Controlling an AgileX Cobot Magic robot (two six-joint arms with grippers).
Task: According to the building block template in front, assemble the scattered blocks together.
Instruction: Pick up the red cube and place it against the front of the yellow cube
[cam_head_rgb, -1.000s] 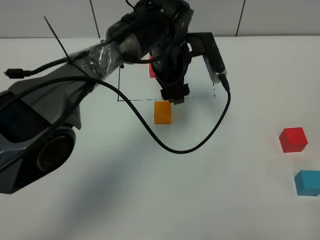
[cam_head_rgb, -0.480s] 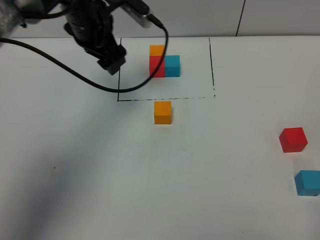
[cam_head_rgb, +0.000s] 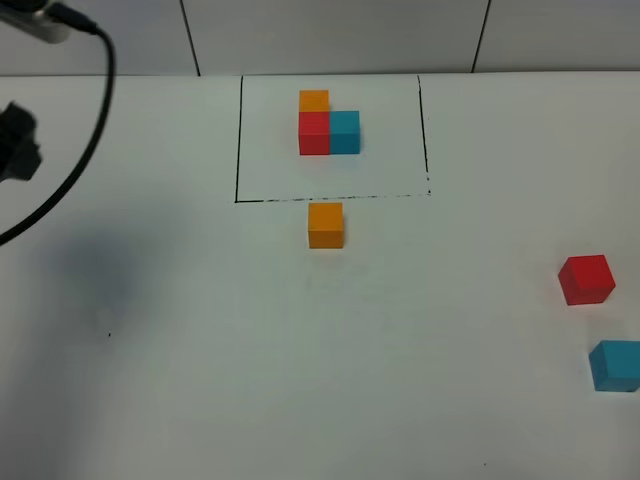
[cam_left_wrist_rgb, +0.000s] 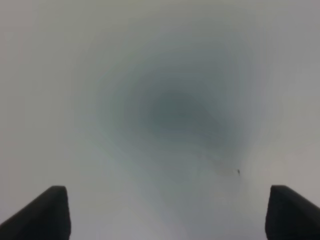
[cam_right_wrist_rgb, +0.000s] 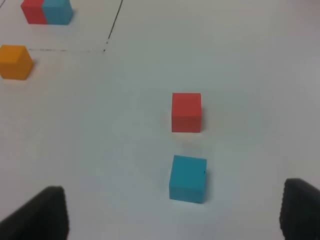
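**Q:** Far left: what is the left hand (cam_left_wrist_rgb: 170, 220) doing?

**A:** It hangs over bare tabletop (cam_head_rgb: 200, 350) with its fingers spread wide and nothing between them. In the high view only a dark part of the left arm (cam_head_rgb: 15, 150) and a cable (cam_head_rgb: 108, 80) show at the edge, well apart from every block. It appears to be moving aside so the middle stays free.

**Q:** And the middle?

**A:** The template (cam_head_rgb: 328, 125) sits inside a drawn black frame (cam_head_rgb: 238, 140). Orange is at the back, red is in front of it, and blue joins red's right side, making an L. The loose orange block (cam_head_rgb: 326, 225) lies just outside the frame's near line, directly in front of the template. It probably serves as the first piece, lined up with the model so the copy can be checked against it.

**Q:** Where are the other two?

**A:** Well to the right, near the view's edge. The red block (cam_head_rgb: 586, 279) sits farther back and the blue block (cam_head_rgb: 615, 365) nearer the camera, close together but apart. Neither touches orange, so assembly has barely begun.

**Q:** The right hand (cam_right_wrist_rgb: 172, 215)?

**A:** It is open and empty. Its wrist view takes in both blocks, with blue the nearer to its fingers, so this looks like the natural arm for them. Red should probably go first, since it touches orange in the template.
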